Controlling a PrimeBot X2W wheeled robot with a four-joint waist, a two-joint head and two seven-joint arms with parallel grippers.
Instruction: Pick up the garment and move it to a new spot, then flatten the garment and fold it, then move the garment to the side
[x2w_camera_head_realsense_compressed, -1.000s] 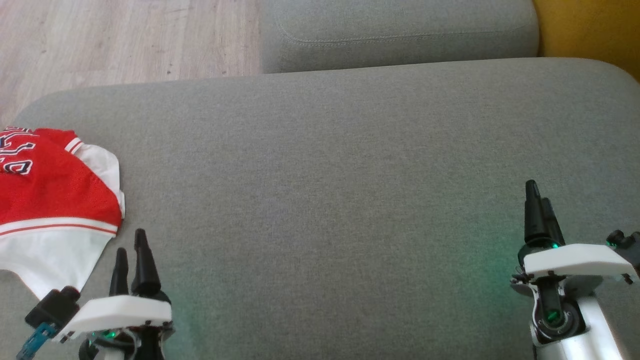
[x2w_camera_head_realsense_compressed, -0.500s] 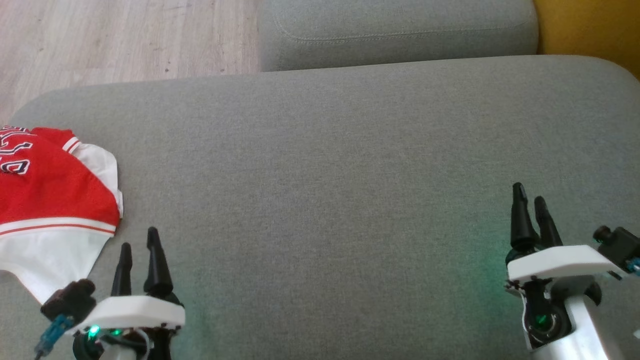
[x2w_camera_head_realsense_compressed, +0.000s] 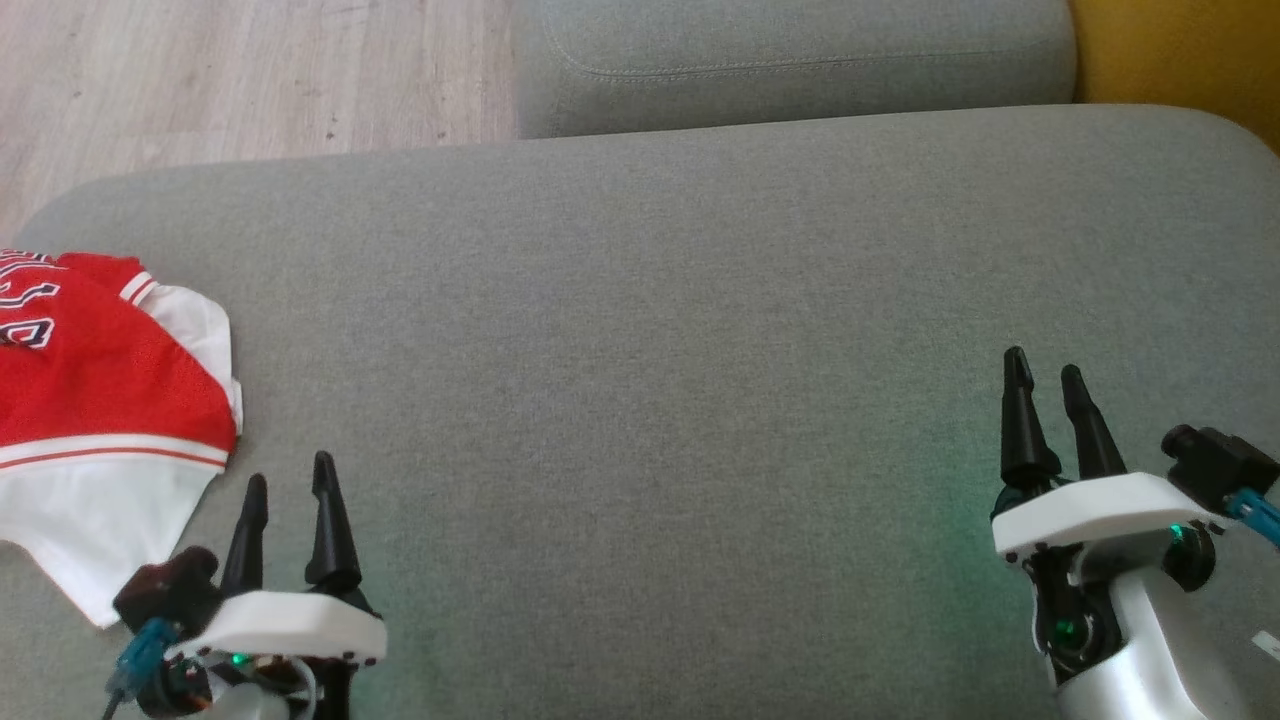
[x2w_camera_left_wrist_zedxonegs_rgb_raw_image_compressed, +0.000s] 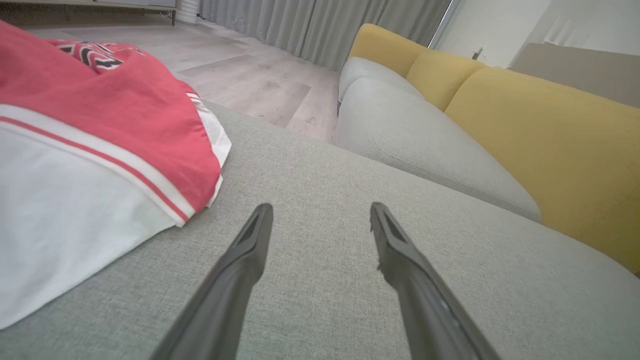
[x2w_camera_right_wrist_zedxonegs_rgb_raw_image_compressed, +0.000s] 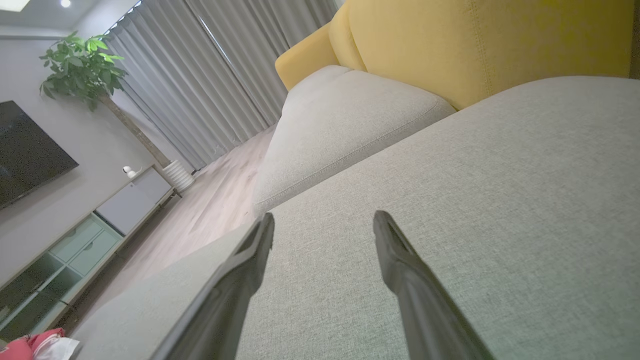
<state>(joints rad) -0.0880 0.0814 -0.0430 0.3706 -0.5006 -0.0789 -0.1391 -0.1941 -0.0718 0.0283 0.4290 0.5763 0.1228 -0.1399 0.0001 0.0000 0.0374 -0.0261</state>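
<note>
Holding my left gripper (x2w_camera_head_realsense_compressed: 290, 467) and right gripper (x2w_camera_head_realsense_compressed: 1043, 361) wide open and empty over the grey cushion (x2w_camera_head_realsense_compressed: 640, 330), I reckon the red-and-white garment (x2w_camera_head_realsense_compressed: 100, 400), lying at its left edge near the left gripper, wants a low pinch at a hem corner, not a bunched grab.

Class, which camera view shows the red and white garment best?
The left wrist view: the garment is large, its stripes and lettering clear. The head view cuts it off at the left edge; the right wrist view shows a tiny distant bit.
</note>
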